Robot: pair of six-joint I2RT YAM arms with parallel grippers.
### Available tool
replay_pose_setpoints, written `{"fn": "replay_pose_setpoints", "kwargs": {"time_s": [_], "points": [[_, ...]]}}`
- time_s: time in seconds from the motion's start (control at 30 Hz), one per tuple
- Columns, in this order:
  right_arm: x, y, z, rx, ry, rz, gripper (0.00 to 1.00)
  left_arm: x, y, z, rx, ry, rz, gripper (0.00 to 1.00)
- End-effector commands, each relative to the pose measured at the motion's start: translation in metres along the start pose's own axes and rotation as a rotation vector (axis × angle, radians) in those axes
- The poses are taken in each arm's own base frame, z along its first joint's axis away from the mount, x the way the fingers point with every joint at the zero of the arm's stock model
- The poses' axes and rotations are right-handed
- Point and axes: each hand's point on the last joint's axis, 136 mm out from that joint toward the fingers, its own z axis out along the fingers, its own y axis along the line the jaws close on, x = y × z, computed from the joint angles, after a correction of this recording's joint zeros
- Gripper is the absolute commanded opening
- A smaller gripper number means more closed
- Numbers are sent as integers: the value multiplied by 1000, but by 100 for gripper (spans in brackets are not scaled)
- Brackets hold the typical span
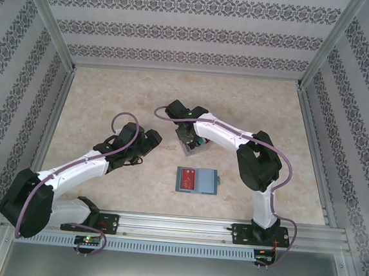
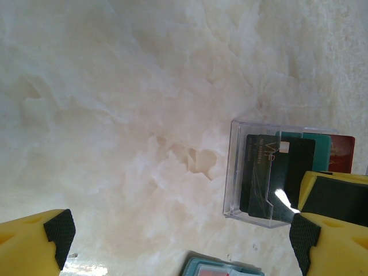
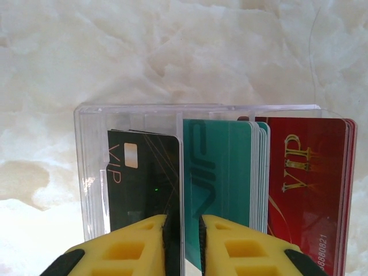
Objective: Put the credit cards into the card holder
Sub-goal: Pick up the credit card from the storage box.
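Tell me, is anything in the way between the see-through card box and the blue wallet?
Nothing visible is. Bare pale marbled tabletop lies between the clear plastic tray and the open teal-blue folding wallet, which lies flat just nearer the arm bases.

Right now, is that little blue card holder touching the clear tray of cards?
Apart. The left wrist view shows a strip of bare table between the clear tray and the card holder; the top view agrees.

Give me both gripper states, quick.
Left gripper: open, holding nothing.
Right gripper: nearly shut around edges of the credit cards in the clear tray; grip cannot be told.
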Motion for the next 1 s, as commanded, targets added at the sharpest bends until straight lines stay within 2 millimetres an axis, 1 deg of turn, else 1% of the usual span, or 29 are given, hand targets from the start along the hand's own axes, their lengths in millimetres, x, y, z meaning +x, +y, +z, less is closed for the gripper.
{"fn": "replay_pose_setpoints", "kwargs": {"time_s": [0.0,0.3,0.37,0.47,0.53,0.63,0.97], "points": [[5,-4,-3,-14,12,24,22,-3,11,1,-38,-8,-16,98],[10,0,5,-77,45,60,22,-2,13,3,-45,-3,-18,98],[10,1,4,-87,46,65,25,-3,13,3,-45,-5,-20,98],[10,4,5,-106,46,67,27,-3,13,3,-46,-4,-18,98],[10,6,6,-107,49,67,31,-3,11,4,-44,-2,-15,98],[10,9,8,-110,57,55,33,-1,11,4,-46,5,-14,98],[16,7,23,-16,83,-6,37,-2,9,5,-39,4,-18,98]]}}
